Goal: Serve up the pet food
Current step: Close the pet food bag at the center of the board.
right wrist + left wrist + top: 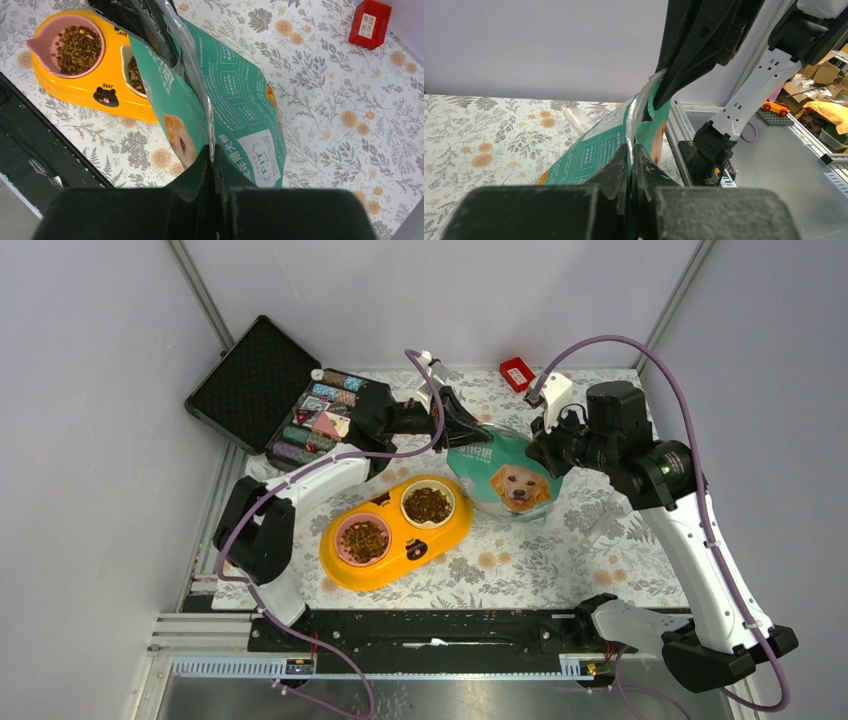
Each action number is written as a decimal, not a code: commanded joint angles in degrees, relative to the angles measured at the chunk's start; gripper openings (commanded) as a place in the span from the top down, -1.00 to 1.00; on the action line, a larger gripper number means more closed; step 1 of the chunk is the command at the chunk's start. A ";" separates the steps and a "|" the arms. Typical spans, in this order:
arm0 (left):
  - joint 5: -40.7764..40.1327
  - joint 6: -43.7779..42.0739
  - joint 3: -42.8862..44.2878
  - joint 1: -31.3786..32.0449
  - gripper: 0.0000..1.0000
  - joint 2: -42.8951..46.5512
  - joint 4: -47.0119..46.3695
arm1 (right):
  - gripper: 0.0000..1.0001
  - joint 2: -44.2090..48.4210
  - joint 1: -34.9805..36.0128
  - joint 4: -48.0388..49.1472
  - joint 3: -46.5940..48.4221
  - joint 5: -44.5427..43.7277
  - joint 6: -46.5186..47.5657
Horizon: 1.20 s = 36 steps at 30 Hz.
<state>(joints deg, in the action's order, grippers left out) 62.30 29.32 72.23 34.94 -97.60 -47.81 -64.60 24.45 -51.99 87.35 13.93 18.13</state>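
Seen from above, the teal pouch (505,478) is on the floral counter (600,540), just right of the yellow feeder (452,530) whose two bowls hold pet food (365,538). The left tool (468,430) and right tool (545,452) are at the pouch's top. In the left wrist view, the left tool is clamped shut on the pouch's top seam. In the right wrist view, the right tool pinches that same seam.
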 commanded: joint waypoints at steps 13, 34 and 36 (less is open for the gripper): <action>-2.49 -0.06 1.40 0.83 1.00 1.03 -2.73 | -0.05 -2.50 0.07 2.91 4.27 5.96 -3.65; -2.53 -0.95 2.83 0.76 1.00 1.00 -0.36 | 0.67 -8.49 5.96 6.22 5.89 -2.16 -5.03; -2.53 -1.34 2.83 0.66 1.00 1.17 0.12 | 0.88 -9.19 5.94 4.72 6.96 -1.93 -4.15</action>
<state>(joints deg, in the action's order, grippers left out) 60.99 29.67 72.82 34.96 -98.37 -47.40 -72.42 29.78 -45.04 90.45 14.37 12.40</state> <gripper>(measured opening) 0.023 0.153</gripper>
